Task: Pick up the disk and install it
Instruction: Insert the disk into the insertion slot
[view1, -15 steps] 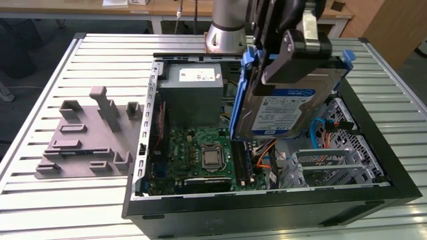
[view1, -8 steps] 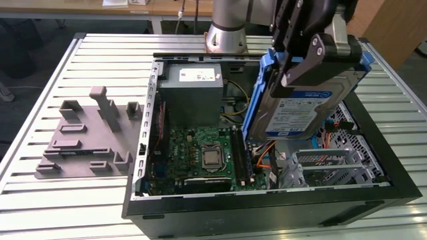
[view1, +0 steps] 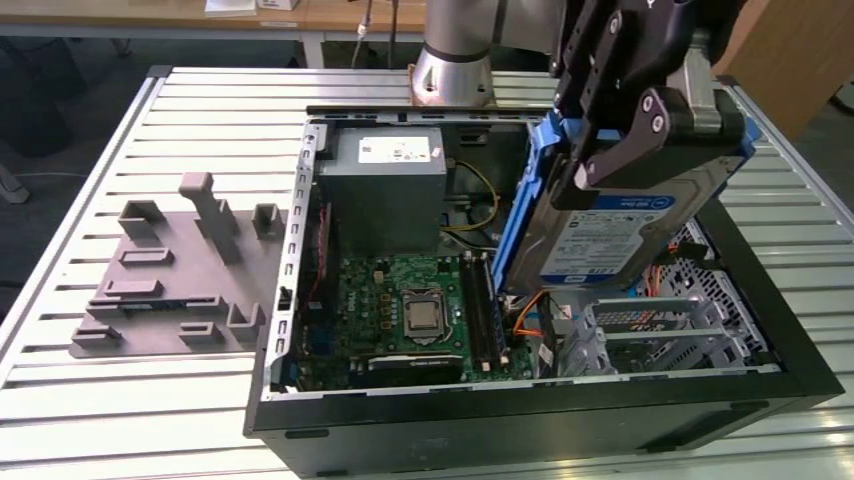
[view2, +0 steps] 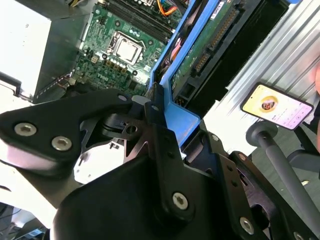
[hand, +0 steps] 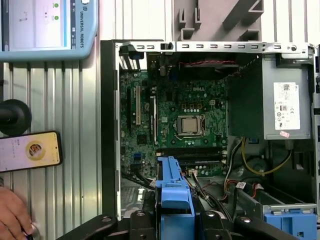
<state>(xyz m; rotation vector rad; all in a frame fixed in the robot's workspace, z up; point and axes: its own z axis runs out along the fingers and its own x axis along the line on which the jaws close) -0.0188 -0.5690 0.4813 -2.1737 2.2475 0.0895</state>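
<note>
My gripper (view1: 625, 150) is shut on the disk (view1: 627, 235), a silver-grey drive with a white and blue label in a blue plastic bracket. I hold it tilted steeply, on edge, above the open computer case (view1: 534, 425), over the side at the exterior view's right. In the second wrist view the disk's green circuit board (view2: 207, 47) and blue bracket (view2: 181, 119) run out from between the fingers (view2: 152, 112). The first wrist view has the bracket's blue end (hand: 172, 187) sitting in the jaws over the motherboard (hand: 185, 120).
Inside the case are a grey power supply box (view1: 387, 190), the motherboard (view1: 400, 310) and a silver drive cage (view1: 654, 335) with a blue latch (hand: 290, 225). A grey fixture (view1: 174, 270) lies on the slatted table. A phone (hand: 30, 150), a pendant (hand: 47, 27) and a hand (hand: 12, 215) are beside the case.
</note>
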